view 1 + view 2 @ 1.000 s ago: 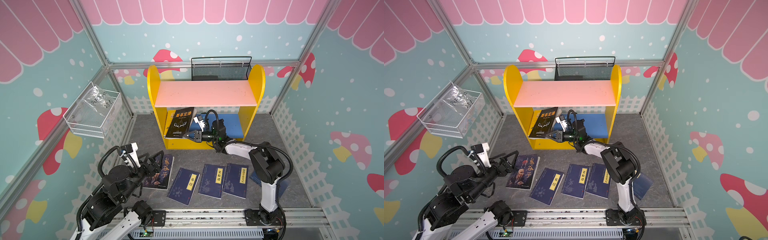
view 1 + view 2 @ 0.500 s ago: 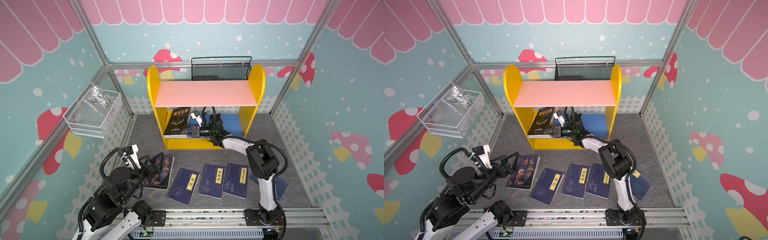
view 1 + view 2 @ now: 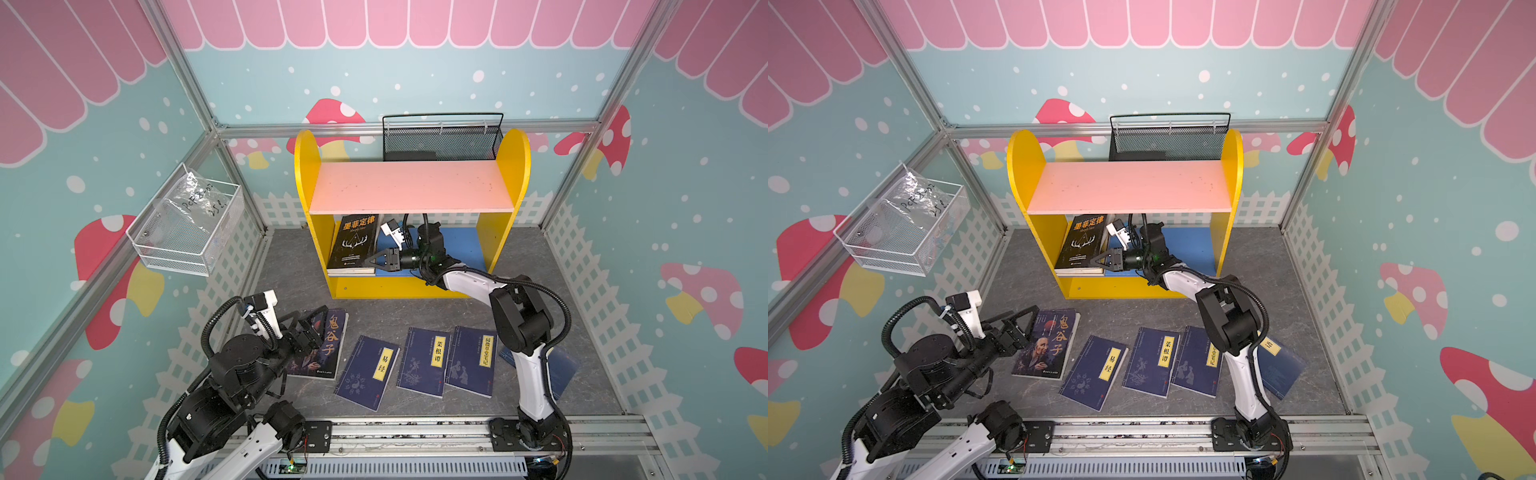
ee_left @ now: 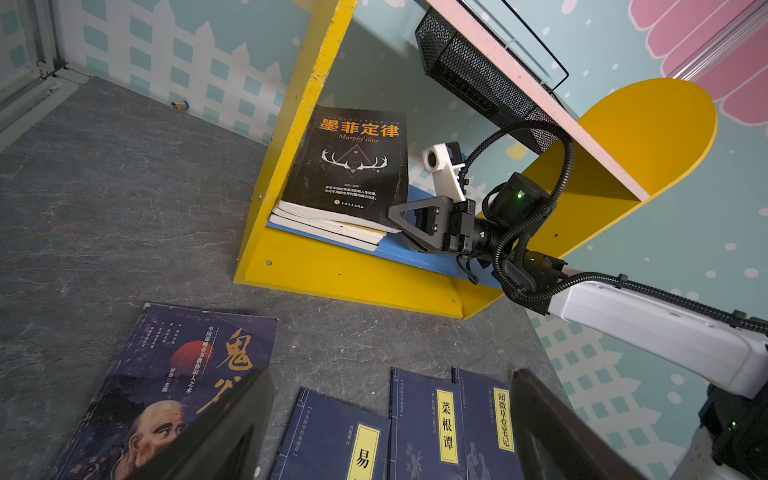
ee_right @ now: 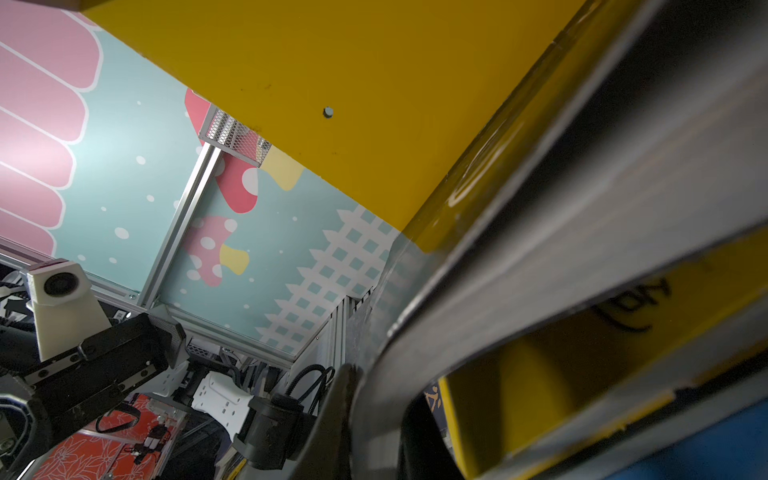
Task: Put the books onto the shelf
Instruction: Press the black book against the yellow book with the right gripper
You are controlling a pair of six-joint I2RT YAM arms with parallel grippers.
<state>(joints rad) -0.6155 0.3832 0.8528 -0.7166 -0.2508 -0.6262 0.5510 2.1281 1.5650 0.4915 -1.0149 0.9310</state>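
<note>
The shelf [image 3: 411, 187] [image 3: 1129, 187] stands at the back, with a pink upper board and a blue lower board. A black book [image 3: 353, 241] [image 3: 1084, 241] [image 4: 349, 166] lies on a small stack [image 4: 328, 226] at the left end of the lower board. My right gripper [image 3: 376, 262] [image 3: 1096, 261] [image 4: 392, 216] [image 5: 374, 415] is shut on its near right edge. On the floor lie a dark book with a red moon [image 3: 328, 345] [image 4: 174, 374] and three navy books [image 3: 368, 372] [image 3: 424, 361] [image 3: 473, 359]. A further navy book [image 3: 1277, 365] lies partly behind the right arm. My left gripper [image 3: 309, 324] [image 3: 1017, 324] [image 4: 386, 449] hangs open over the red-moon book.
A black mesh basket [image 3: 440, 139] hangs behind the upper board. A white wire basket [image 3: 187, 228] is fixed to the left wall. The right arm [image 3: 473, 286] reaches across the shelf's front edge. A metal rail [image 3: 415, 432] runs along the front.
The right gripper has carried the black book left and deeper into the lower tier, laying it flatter on the stack by the left panel. The left arm has barely moved.
</note>
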